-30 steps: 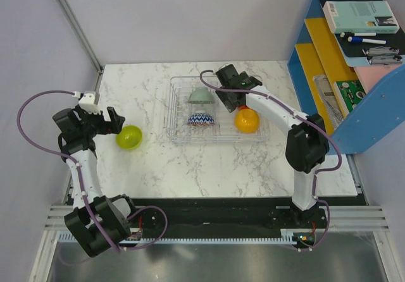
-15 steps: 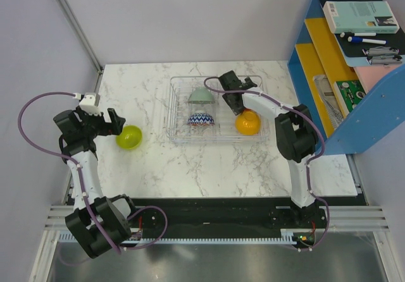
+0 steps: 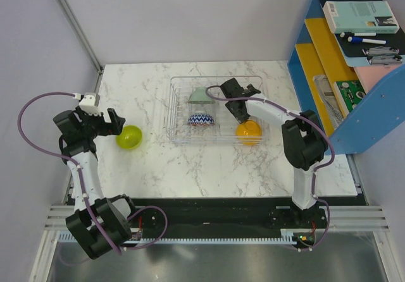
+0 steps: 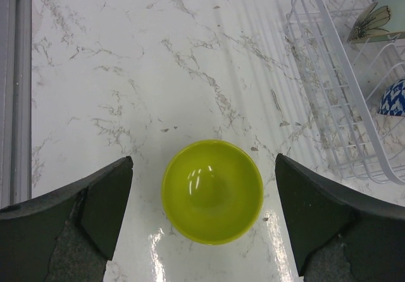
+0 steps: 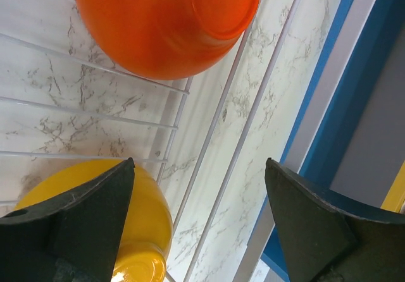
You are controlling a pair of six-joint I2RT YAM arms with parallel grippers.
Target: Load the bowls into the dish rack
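Note:
The lime green bowl sits upright on the marble table, left of the dish rack. My left gripper hangs open above it, a finger on each side without touching; in the top view this left gripper is just behind the green bowl. In the rack are the pale grey-green bowl, the zigzag bowl and the orange-yellow bowl. The red-orange bowl lies on the rack wires beyond the yellow bowl. My right gripper is open and empty over the rack's right end.
A blue shelf unit with books and pens stands against the table's right side, close to the rack. The rack's edge lies to the right of the green bowl. A grey wall runs along the table's left edge.
My right gripper has swung from the back of the rack toward its near right corner, now over the orange-yellow bowl. The left arm and green bowl have not moved.

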